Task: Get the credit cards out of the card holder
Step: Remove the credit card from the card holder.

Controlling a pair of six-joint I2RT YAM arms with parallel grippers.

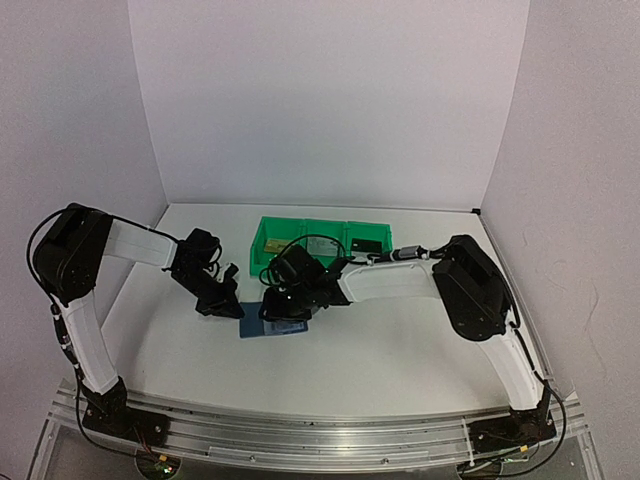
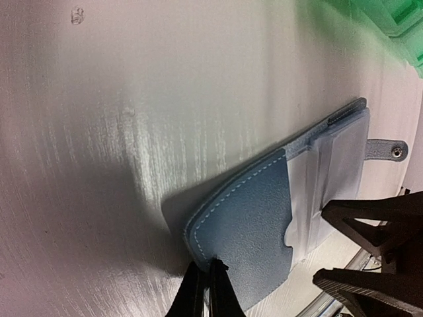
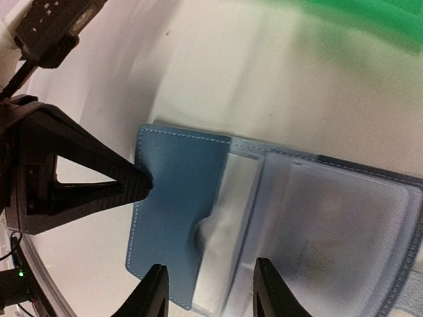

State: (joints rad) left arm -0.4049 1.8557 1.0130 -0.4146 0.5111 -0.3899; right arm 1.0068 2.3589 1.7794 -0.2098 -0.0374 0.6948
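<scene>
The blue card holder (image 1: 258, 329) lies open on the table, with its lighter slotted inside up in the right wrist view (image 3: 175, 198) and its tab (image 2: 390, 150) at the far end. A pale silver-grey card (image 3: 232, 211) shows in its slot behind the blue pocket. My left gripper (image 2: 206, 277) is shut on the edge of the holder's blue flap (image 2: 254, 231). My right gripper (image 3: 210, 267) is open just above the holder, with one finger over the flap and one over the clear sleeves. A gold-yellow card (image 1: 320, 243) and a black card (image 1: 365, 243) lie in the green bin (image 1: 262, 240).
The green bin stands right behind the holder, and it also shows in the left wrist view (image 2: 396, 20) and the right wrist view (image 3: 370, 13). Both grippers crowd the same spot. The left gripper's fingers (image 3: 135, 183) touch the flap's left edge, close to my right fingers.
</scene>
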